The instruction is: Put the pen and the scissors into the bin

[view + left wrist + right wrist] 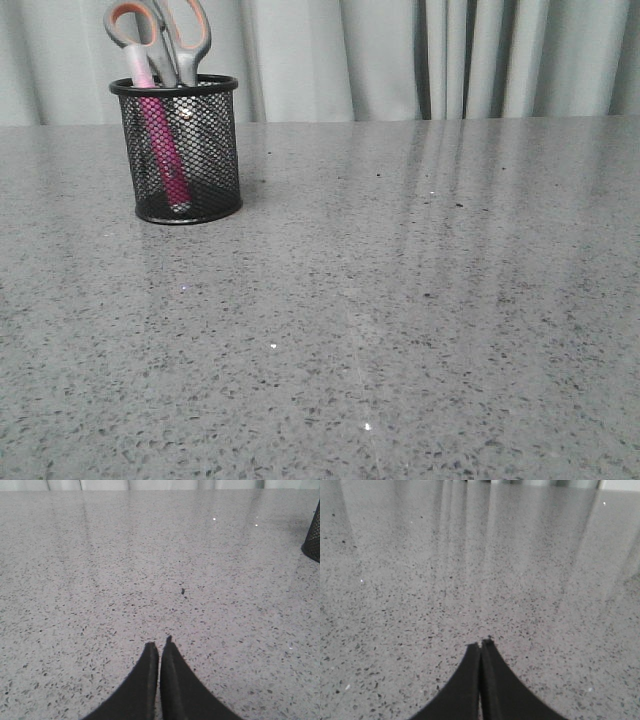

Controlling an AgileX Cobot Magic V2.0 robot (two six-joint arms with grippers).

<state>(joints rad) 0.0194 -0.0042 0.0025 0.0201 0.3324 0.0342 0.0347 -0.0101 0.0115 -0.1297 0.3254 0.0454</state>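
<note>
The left claw (160,645) is showing its 2 dark fingers pressed together at the tips, closed on nothing, and it is hanging over bare speckled grey table (150,570) with only a small dark fleck lying ahead of it. Over on the other side, the right claw (481,644) is doing just the same: 2 black fingers meeting at the tips, nothing pinched between them, and grey stone stretching away beneath. Neither claw is appearing in the front view at all. There, the black mesh cup (213,170) is standing upright at the far left of the table, close to the pale curtain (400,60) that is hanging behind. The pen (160,150) is sitting inside the cup, its pink barrel showing through the wire mesh and leaning a little, its pale end poking up past the rim. The scissors (180,40) are sitting in the cup too, blades down and hidden in the mesh, the 2 grey handles with their orange lining sticking up well above the rim, right beside the pen's pale end. In the left wrist view just a sliver of that cup is peeking in at the edge of the picture, well apart from the closed fingers. The rest of the tabletop is catching soft streaks of light from the curtain.
</note>
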